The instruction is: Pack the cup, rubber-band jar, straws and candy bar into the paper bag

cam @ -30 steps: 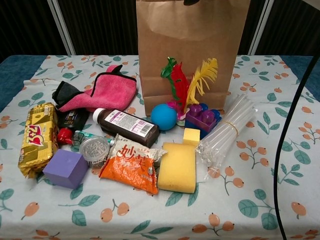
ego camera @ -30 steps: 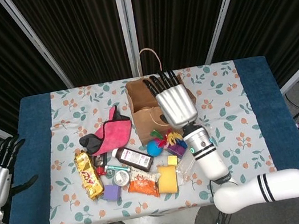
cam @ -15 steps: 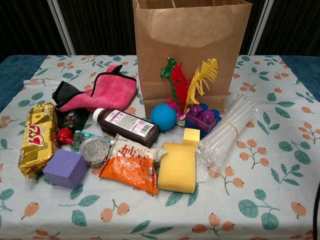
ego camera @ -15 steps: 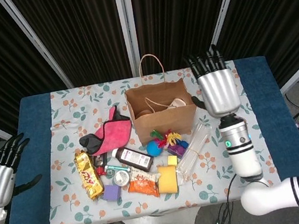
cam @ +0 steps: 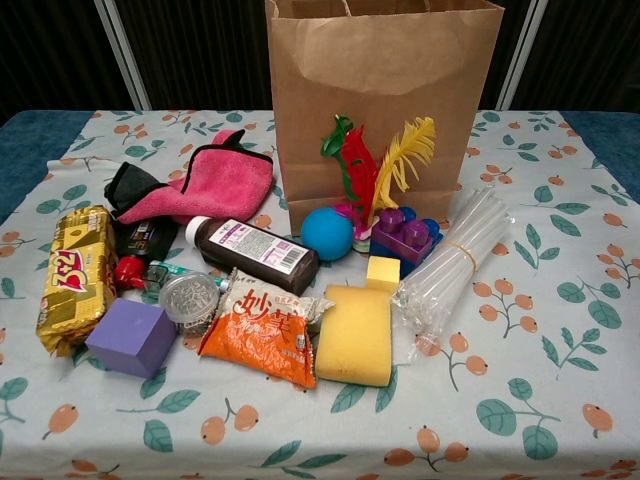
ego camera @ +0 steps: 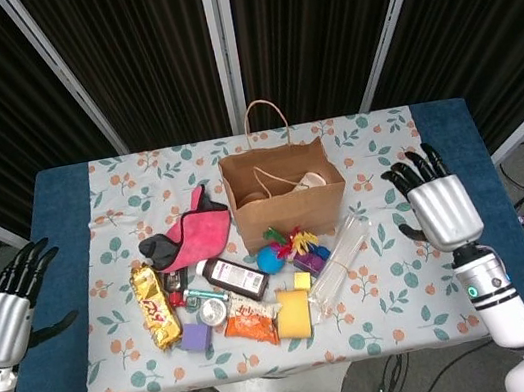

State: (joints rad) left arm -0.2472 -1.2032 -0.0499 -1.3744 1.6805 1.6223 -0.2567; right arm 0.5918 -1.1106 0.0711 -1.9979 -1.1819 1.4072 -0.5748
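Note:
The brown paper bag (ego camera: 288, 210) (cam: 385, 100) stands open at the table's middle back. A pale rounded shape (ego camera: 312, 180) lies inside it, possibly the cup. The bundle of clear straws (ego camera: 340, 261) (cam: 450, 262) lies right of the bag's front. The gold-wrapped candy bar (ego camera: 154, 304) (cam: 72, 275) is at the left of the clutter, and the small clear jar (ego camera: 211, 311) (cam: 190, 298) sits in its middle. My right hand (ego camera: 444, 208) hovers open over the table's right side, away from the bag. At the left edge my left hand (ego camera: 4, 318) is open and holds nothing. Neither hand shows in the chest view.
In front of the bag lie a pink cloth (ego camera: 192, 231), a brown bottle (cam: 255, 252), a blue ball (cam: 327, 235), coloured feathers (cam: 375, 165), a yellow sponge (cam: 355, 335), an orange snack packet (cam: 265, 340) and a purple cube (cam: 130, 337).
My right hand has drawn back from above the bag's mouth to the right side of the table, nearer the front edge. The left hand barely shifted. Nothing on the table moved except the bag's top.

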